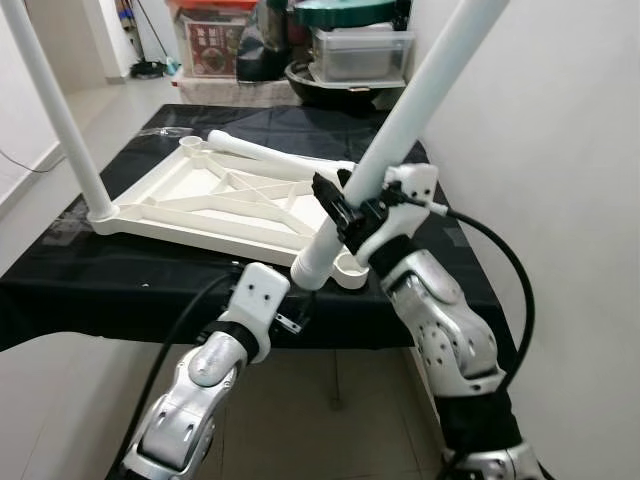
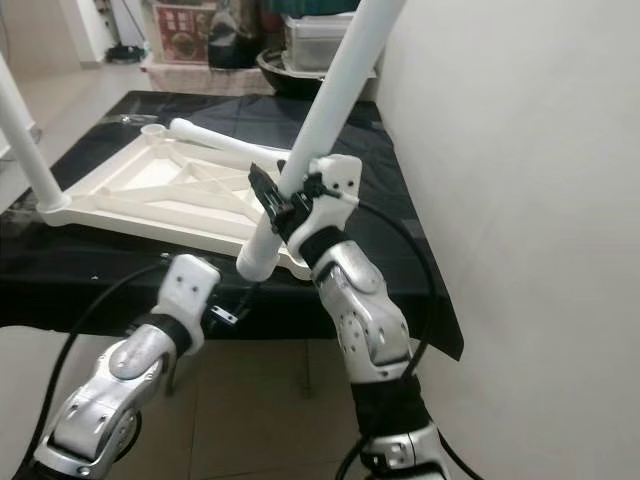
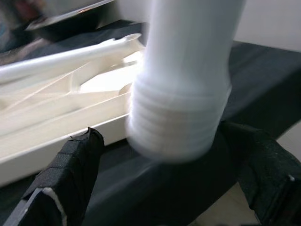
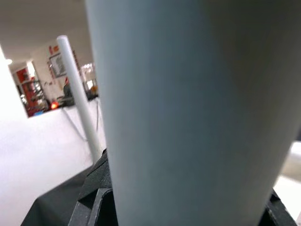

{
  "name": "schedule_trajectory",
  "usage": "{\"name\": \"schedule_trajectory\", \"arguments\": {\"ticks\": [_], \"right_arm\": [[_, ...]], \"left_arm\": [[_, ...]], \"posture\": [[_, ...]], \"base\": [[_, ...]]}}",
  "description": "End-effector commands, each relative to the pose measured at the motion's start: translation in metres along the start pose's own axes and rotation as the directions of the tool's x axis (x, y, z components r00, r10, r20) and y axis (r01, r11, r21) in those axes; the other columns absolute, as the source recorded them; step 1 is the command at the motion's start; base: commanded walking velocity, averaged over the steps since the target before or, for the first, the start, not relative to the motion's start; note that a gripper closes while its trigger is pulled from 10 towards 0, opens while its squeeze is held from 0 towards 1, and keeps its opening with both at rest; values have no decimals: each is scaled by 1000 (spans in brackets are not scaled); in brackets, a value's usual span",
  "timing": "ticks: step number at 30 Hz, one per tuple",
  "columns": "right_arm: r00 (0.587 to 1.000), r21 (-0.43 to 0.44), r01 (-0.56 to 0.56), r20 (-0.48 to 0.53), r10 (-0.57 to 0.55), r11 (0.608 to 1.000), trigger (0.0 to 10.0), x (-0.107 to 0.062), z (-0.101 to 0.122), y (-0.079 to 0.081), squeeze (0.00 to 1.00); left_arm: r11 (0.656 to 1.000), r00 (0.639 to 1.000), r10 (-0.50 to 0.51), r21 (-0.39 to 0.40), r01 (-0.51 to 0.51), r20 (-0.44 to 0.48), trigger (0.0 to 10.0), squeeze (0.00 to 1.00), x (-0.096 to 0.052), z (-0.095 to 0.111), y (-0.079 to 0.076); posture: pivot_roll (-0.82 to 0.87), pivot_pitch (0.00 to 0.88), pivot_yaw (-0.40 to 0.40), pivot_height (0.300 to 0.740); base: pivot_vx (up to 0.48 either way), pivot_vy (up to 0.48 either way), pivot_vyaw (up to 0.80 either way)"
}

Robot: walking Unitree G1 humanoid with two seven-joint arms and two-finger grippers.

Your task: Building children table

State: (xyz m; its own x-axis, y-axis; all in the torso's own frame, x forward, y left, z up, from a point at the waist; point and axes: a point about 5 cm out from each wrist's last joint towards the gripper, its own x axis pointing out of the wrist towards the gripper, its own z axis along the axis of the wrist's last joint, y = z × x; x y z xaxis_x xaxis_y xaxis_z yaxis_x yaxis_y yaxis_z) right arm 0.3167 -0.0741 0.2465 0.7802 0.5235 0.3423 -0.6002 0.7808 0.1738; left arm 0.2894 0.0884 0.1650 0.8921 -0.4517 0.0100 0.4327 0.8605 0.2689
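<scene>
Right tool (image 1: 345,210) clamped around white table leg (image 1: 420,95), left tool (image 3: 164,188) spread beneath its threaded end (image 3: 176,134).

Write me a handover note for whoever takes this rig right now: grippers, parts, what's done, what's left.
Right gripper: shut on the white leg, held tilted, threaded end just left of the near corner socket.
Left gripper: open, fingers either side of the thread, not gripping.
Tabletop: upside down on the black table.
Done: one leg stands in the left corner.
Left: seat this leg; a spare leg lies on the tabletop.
</scene>
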Motion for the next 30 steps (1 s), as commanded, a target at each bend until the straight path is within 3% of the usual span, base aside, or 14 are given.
{"name": "schedule_trajectory", "arguments": {"ticks": [1,12,24,25,27,28,30], "right_arm": [[1000,-3,-31,-6,31,1000,10000,-2,0,5,0],[996,17,-67,-59,68,998,10000,-11,-10,13,0],[994,33,-86,-70,89,996,10000,-14,-11,19,0],[994,31,-86,-70,88,996,10000,-14,-11,19,0],[994,31,-84,-71,86,996,10000,-14,-10,19,0],[994,28,-84,-69,86,996,10000,-14,-10,19,0],[994,28,-84,-69,86,996,10000,-14,-10,19,0]], "left_arm": [[999,999,-47,28,47,7,10000,0,4,-2,-10],[993,996,-78,88,73,45,10000,0,20,-1,-18],[995,997,-73,69,72,14,10000,0,25,-8,-25],[995,997,-71,65,71,8,7333,0,25,-10,-26],[995,998,-70,65,70,5,7333,0,26,-11,-26],[996,998,-68,64,68,5,0,0,26,-12,-26],[995,997,-71,66,71,-1,0,0,26,-13,-26]], "posture": [[48,42,-32,740],[43,41,-27,740],[40,44,-25,740],[40,44,-24,740],[40,44,-24,740],[38,44,-21,740],[38,44,-21,740]], "base": [[0,0,0],[0,0,0],[0,0,0],[0,0,0],[0,0,0],[0,0,0],[0,0,0]]}}
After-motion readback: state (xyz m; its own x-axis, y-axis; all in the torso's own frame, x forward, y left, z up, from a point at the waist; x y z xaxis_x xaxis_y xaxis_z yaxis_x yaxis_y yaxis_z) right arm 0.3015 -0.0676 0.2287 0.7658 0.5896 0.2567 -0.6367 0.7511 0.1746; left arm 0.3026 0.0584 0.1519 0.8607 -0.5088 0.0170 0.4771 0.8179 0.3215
